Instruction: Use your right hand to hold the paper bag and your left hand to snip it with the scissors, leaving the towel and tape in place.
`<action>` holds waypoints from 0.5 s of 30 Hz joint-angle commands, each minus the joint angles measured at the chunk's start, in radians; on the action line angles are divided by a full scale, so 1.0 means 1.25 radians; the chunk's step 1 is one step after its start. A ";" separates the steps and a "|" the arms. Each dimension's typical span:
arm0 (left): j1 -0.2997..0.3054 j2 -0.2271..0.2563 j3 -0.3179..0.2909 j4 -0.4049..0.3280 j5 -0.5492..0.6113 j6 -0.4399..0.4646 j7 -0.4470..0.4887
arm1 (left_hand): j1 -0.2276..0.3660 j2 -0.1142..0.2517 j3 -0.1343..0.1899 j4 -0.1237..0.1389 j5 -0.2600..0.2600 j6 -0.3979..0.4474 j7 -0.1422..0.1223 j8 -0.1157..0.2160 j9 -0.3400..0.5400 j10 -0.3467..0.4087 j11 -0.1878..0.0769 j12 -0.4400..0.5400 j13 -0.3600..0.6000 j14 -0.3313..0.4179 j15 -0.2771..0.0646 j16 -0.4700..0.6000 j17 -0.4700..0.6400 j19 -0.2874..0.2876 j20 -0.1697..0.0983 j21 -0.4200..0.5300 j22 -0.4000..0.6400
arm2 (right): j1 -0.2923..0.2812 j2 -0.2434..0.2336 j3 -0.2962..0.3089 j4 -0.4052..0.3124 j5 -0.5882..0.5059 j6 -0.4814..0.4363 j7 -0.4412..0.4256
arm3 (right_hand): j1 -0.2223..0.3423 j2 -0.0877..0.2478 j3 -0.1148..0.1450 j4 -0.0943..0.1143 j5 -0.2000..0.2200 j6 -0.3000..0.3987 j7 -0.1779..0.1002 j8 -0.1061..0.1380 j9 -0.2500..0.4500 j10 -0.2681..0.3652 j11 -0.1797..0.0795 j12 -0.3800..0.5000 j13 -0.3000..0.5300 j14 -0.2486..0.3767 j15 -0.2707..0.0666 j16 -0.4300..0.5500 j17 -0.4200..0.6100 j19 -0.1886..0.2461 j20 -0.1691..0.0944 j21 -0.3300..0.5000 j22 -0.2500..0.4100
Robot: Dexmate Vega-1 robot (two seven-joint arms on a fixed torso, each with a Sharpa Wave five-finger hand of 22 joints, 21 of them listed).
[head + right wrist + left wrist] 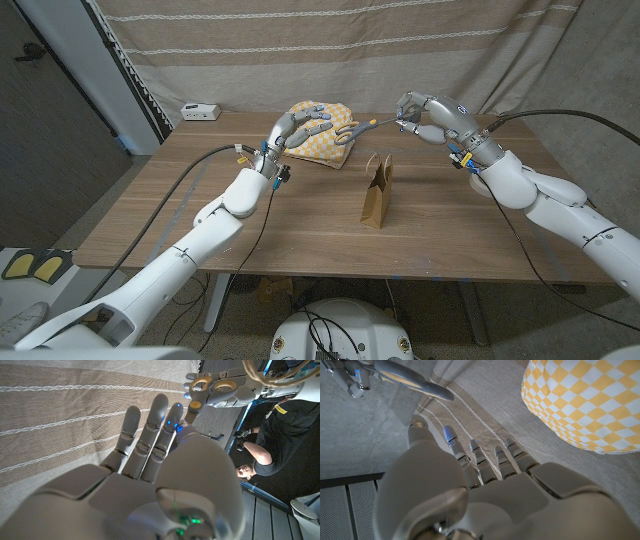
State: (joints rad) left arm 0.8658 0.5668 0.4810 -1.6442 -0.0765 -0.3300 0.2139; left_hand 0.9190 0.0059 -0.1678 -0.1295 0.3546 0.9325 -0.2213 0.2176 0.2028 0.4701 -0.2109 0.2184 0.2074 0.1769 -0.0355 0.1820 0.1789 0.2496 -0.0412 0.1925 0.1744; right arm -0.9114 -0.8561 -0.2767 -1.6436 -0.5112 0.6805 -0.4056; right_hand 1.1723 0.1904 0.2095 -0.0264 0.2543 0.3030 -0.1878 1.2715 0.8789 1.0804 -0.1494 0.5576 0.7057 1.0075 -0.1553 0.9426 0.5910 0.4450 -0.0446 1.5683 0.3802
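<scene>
A small brown paper bag (pixel 377 192) stands upright at the table's middle, with neither hand on it. Grey-handled scissors (pixel 352 130) hang in the air just past the right edge of the yellow checked towel (pixel 322 150). My right hand (pixel 430 115) pinches them by the blade end, handles pointing at my left hand (pixel 296 130). That hand hovers over the towel with fingers spread and empty, close to the handles. In the right wrist view my right hand (pixel 150 475) holds the scissors (pixel 212 384). In the left wrist view my left hand (pixel 485 495) is stretched out beside the towel (pixel 585 405).
A white box (pixel 200 111) sits at the table's far left corner. A striped curtain hangs behind the table (pixel 200 230). Cables trail along both arms. A person (pixel 267 435) in dark clothes is off to the side in the right wrist view.
</scene>
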 commanded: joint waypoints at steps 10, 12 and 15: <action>-0.025 0.033 0.027 -0.057 0.154 0.053 0.023 | 0.009 -0.011 -0.023 0.009 0.004 0.019 0.001 0.020 0.021 0.009 -0.003 0.005 0.006 -0.012 -0.144 0.003 0.003 -0.006 -0.127 0.003 0.003 | 0.032 -0.005 -0.017 0.018 -0.010 0.008 0.013 | 0.001 0.003 0.004 0.003 0.002 -0.006 0.001 0.012 -0.001 0.006 0.000 -0.008 -0.007 0.008 -0.058 -0.006 0.002 0.004 -0.129 0.001 -0.001; -0.027 0.034 0.028 -0.059 0.158 0.055 0.021 | 0.010 -0.011 -0.024 0.009 0.005 0.021 0.001 0.021 0.021 0.010 -0.003 0.005 0.007 -0.012 -0.144 0.003 0.003 -0.006 -0.127 0.003 0.003 | 0.032 -0.007 -0.017 0.017 -0.008 0.008 0.014 | 0.001 0.003 0.004 0.002 0.002 -0.008 0.002 0.014 0.002 0.005 -0.001 -0.009 -0.008 0.007 -0.058 -0.007 0.002 0.004 -0.129 0.000 -0.002; -0.028 0.036 0.028 -0.061 0.160 0.055 0.018 | 0.011 -0.010 -0.024 0.009 0.005 0.023 0.001 0.021 0.021 0.012 -0.003 0.006 0.008 -0.013 -0.144 0.004 0.003 -0.007 -0.126 0.003 0.003 | 0.031 -0.009 -0.016 0.017 -0.007 0.007 0.016 | 0.001 0.003 0.004 0.002 0.002 -0.007 0.000 0.012 -0.004 0.005 0.000 -0.009 -0.006 0.011 -0.058 -0.005 0.004 0.005 -0.130 0.000 -0.002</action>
State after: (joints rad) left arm 0.8419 0.5975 0.5054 -1.6974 0.0622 -0.2812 0.2311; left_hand 0.9282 -0.0033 -0.1883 -0.1172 0.3546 0.9487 -0.2198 0.2380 0.2258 0.4760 -0.2163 0.2185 0.2119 0.1692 -0.0361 0.1820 0.1789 0.2493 -0.0409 0.1925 0.1744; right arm -0.8812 -0.8604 -0.2934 -1.6270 -0.5220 0.6874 -0.3916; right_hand 1.1723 0.1904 0.2093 -0.0266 0.2543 0.2952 -0.1885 1.2841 0.8742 1.0804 -0.1494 0.5489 0.6946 1.0130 -0.1608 0.9348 0.5910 0.4450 -0.0446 1.5683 0.3755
